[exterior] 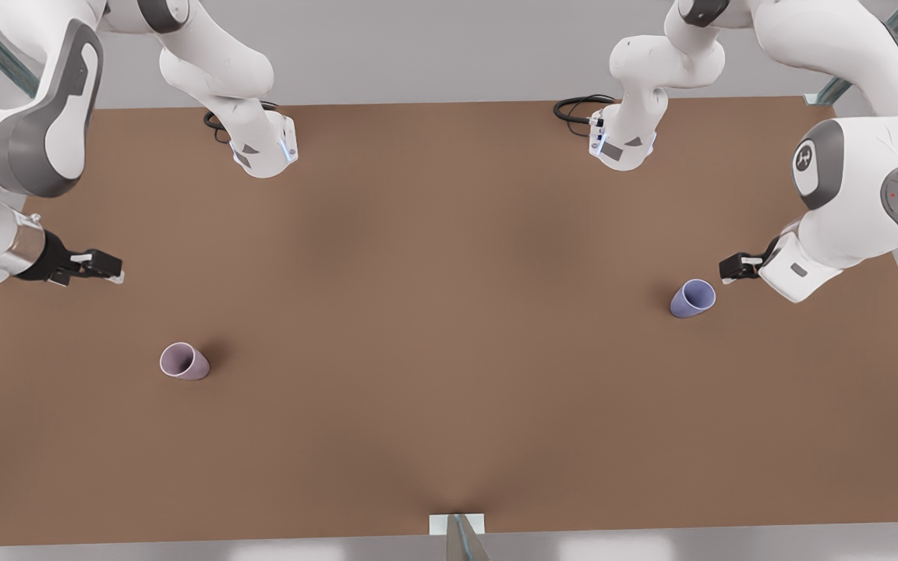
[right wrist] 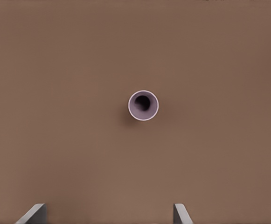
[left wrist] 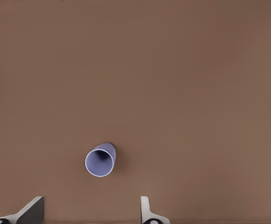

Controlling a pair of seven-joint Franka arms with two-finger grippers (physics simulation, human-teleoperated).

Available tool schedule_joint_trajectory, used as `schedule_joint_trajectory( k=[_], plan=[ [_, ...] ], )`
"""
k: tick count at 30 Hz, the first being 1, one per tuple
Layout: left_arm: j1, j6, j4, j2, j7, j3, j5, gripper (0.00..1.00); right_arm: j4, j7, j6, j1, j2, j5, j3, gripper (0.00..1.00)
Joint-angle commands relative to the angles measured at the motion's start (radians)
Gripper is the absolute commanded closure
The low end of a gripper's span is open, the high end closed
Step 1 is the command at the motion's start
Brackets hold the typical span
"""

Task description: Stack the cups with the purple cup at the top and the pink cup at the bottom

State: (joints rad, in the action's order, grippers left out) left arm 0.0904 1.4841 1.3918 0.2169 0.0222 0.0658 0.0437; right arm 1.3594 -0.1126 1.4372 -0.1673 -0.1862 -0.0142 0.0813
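Nothing of the stack is yet built. The pink cup [exterior: 183,361] is seen upright in the lower left of the front view, and the purple cup [exterior: 692,298] right of centre — well apart on the brown table [exterior: 449,405]. Farther back, the right gripper [exterior: 103,266] at the left edge and the left gripper [exterior: 732,269] just beside the purple cup are both spread and empty. No writing or label is legible.
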Motion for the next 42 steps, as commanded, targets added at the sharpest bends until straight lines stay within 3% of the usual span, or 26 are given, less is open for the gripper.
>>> schedule_joint_trajectory(
  k=[1,5,10,14,19,32,42],
  plan=[
    [0.000,0.001,0.000,-0.001,0.105,0.000,0.004,0.00,0.017,-0.032,0.069,0.000,0.007,0.003,0.002,0.00],
    [0.000,0.018,0.001,0.007,0.101,0.000,0.002,0.00,0.236,-0.065,0.193,-0.001,0.100,0.003,0.003,0.00],
    [-0.001,0.035,0.009,0.007,0.101,0.003,0.001,0.00,0.290,-0.145,0.273,0.000,0.010,-0.013,-0.028,0.00],
    [-0.003,0.038,0.010,0.009,0.101,0.005,-0.001,0.00,0.501,-0.233,0.540,-0.006,-0.009,-0.015,-0.077,0.00],
    [-0.005,0.038,0.013,0.010,0.101,0.006,-0.001,0.00,0.483,-0.317,0.683,-0.001,-0.102,-0.027,-0.106,0.00],
    [-0.006,0.044,0.013,0.021,0.101,0.014,-0.001,0.00,0.429,-0.341,0.789,0.003,-0.279,-0.006,-0.126,0.00],
    [-0.006,0.045,0.012,0.027,0.101,0.014,-0.002,0.00,0.403,-0.343,0.833,0.003,-0.331,0.016,-0.124,0.00]
  ],
)
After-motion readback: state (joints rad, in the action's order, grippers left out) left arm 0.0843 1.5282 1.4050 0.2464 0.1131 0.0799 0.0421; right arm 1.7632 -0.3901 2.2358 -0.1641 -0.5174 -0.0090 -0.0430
